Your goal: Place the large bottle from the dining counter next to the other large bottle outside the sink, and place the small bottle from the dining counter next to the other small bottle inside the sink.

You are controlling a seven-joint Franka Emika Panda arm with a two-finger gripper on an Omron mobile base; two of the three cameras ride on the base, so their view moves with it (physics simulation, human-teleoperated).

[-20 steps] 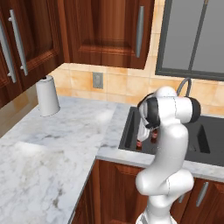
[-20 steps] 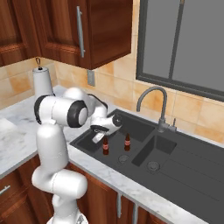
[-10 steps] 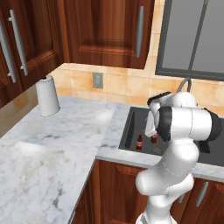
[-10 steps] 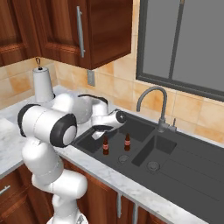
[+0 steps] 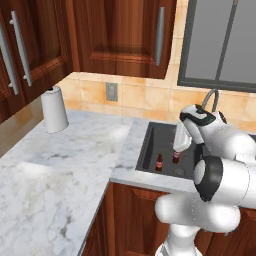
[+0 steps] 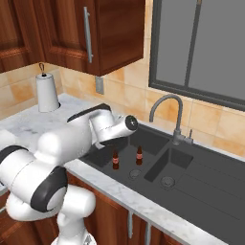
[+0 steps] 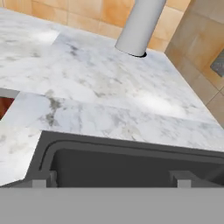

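Small bottle (image 5: 175, 156): dark brown, red label, standing upright on the floor of the black sink (image 5: 150, 137), just beside a second small brown bottle (image 5: 159, 162) of the same kind, the two close together but apart. Same pair seen in the right base view at (image 6: 139, 155) and (image 6: 115, 160), near a round drain (image 6: 135, 173); which of the two came from the dining counter cannot be told.

Gripper (image 7: 111, 180) positioned above the sink basin near its left wall, clear of both bottles, holding nothing. Fingers (image 7: 42, 180) spread wide apart, with only the sink rim and basin wall between the tips in the hand view.

White arm (image 5: 220, 145) bent over the sink edge, wrist turned toward the marble worktop (image 5: 75, 150).

Paper towel roll (image 5: 54, 109) upright at the back of the worktop, well apart from the sink. Curved faucet (image 6: 167, 107) behind the basin. Wall outlet (image 5: 111, 91) on the tiled backsplash.
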